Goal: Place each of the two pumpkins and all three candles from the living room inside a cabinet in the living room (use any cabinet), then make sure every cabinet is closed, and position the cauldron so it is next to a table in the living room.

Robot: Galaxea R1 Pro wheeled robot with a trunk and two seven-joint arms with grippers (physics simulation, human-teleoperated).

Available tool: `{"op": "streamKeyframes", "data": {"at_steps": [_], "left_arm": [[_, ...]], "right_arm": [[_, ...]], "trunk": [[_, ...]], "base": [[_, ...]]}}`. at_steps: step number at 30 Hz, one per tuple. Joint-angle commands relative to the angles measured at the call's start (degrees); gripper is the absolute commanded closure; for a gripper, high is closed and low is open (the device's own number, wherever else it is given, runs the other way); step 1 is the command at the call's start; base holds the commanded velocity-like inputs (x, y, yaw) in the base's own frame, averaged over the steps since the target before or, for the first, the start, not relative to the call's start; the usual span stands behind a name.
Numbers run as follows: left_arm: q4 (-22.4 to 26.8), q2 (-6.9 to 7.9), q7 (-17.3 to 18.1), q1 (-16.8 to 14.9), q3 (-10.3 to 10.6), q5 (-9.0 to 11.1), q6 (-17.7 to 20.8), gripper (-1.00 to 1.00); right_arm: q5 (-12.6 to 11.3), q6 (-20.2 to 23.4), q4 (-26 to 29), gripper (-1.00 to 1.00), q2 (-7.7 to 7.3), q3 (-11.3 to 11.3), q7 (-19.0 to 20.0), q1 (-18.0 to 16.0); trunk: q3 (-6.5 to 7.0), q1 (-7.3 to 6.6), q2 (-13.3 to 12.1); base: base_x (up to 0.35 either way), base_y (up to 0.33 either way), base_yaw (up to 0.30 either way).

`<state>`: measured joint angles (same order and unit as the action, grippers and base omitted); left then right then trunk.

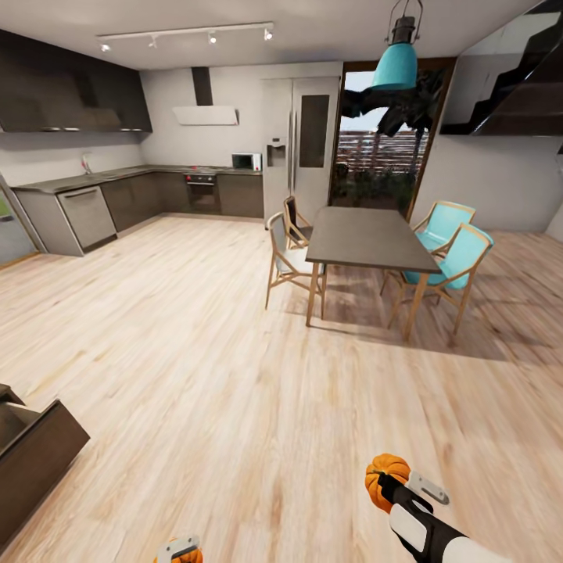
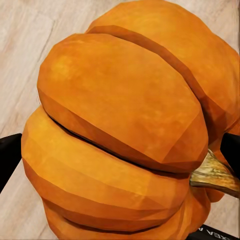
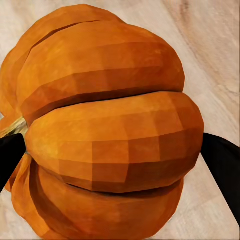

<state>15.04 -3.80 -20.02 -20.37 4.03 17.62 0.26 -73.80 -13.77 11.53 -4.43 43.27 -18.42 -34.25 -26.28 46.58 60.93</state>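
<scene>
Both pumpkins are riding nearest the cameras, one in each gripper. You are carrying the first pumpkin (image 2: 120, 135) in the left gripper (image 1: 178, 552); in the left wrist view its dark fingers (image 2: 9, 160) are clamped against opposite flanks, and the stem is jutting out beside one of them. You are carrying the second pumpkin (image 3: 107, 125) in the right gripper (image 1: 389, 483), with its fingers (image 3: 222, 172) pressing on both sides in the same way.

Working from largest to smallest in the head view:

1. Wooden floor (image 1: 234, 375): it is lying open ahead of you.
2. Dining table (image 1: 371, 234): it is standing well ahead with its chairs. It is not the living-room table named in the task, so do not steer toward it.
3. Cabinet (image 1: 35, 450): a dark open drawer is showing at the lower left edge, near the left arm.
4. Pumpkins: both are hanging over bare floor, well apart from each other.

Hazards from here, as a judgement:

- You are facing the kitchen, not the cabinet. Turning the base sharply could swing the left gripper into the drawer's edge.
- Each grip is resting on a rounded, ribbed surface. A jolt could let a pumpkin slip out and roll across the floor.
- The drawer's interior is barely visible. Lowering a pumpkin before you are looking into it risks catching the rim.
</scene>
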Motion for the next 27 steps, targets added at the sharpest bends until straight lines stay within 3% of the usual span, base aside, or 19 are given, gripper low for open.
{"op": "streamKeyframes", "data": {"at_steps": [1, 27], "left_arm": [[0.1, 0.02, -0.4, 0.0, 0.4, 0.4, 0.0, 1.00], [0.1, 0.02, -0.4, 0.0, 0.4, 0.4, 0.0, 1.00]], "right_arm": [[-0.3, -0.1, 0.2, 1.00, -0.05, 0.5, -0.3, 0.0], [-0.3, -0.1, 0.2, 1.00, -0.05, 0.5, -0.3, 0.0]], "trunk": [[-0.05, 0.03, 0.0], [-0.05, 0.03, 0.0]], "base": [[0.321, -0.074, 0.000], [0.321, -0.074, 0.000]]}}
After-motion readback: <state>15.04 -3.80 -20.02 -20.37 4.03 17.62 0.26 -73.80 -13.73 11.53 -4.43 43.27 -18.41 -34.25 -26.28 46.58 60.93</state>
